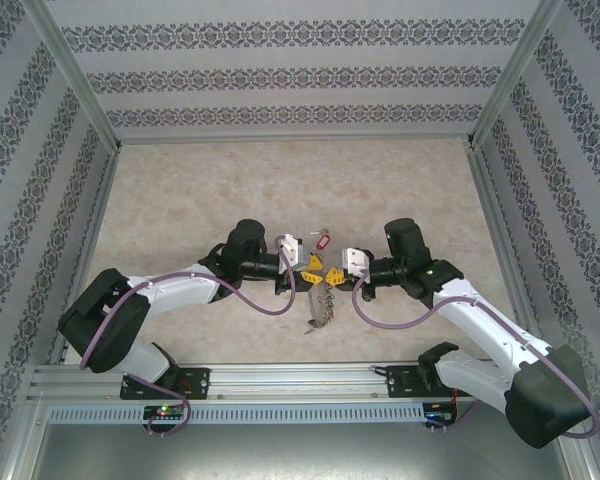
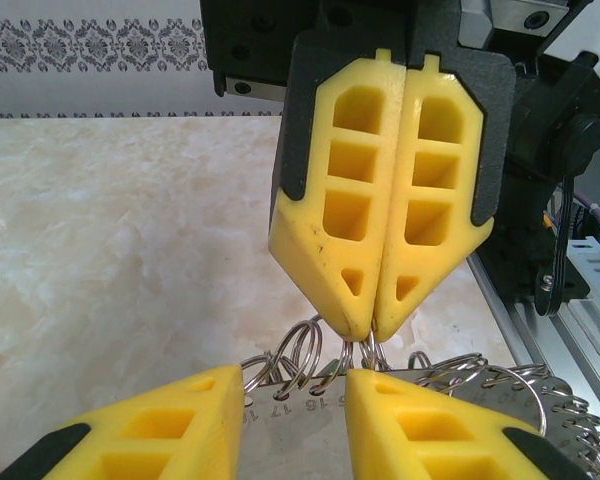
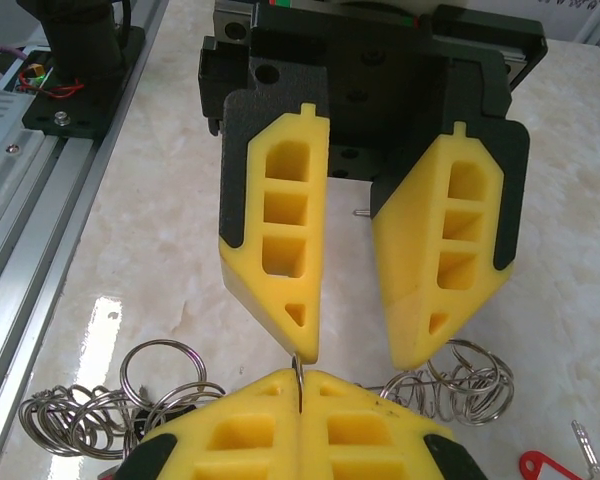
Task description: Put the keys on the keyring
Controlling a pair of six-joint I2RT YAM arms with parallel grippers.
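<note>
Right gripper (image 3: 299, 392) pinches keyring (image 3: 297, 370), jaws pressed together; left gripper (image 3: 358, 355) opposite, jaws spread. Best: hold keyring steady, fetch red-tagged key (image 3: 546, 466) from far side.

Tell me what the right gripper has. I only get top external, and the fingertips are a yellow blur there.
Observer: The right gripper is shut, pinching a thin wire ring edge-on between its fingertips.
Operator: Left one closed too?
Observer: No. The left gripper has its fingers apart, with the gap bare at the tips. One tip is close beside that ring; I can't tell if they touch.
Operator: Anything further back in that gap?
Observer: From its own wrist, a silvery plate stamped with numbers shows between the fingers, among a bunch of split rings. It isn't gripped there; I can't tell whether it is just lying beneath or held up by something else.
</note>
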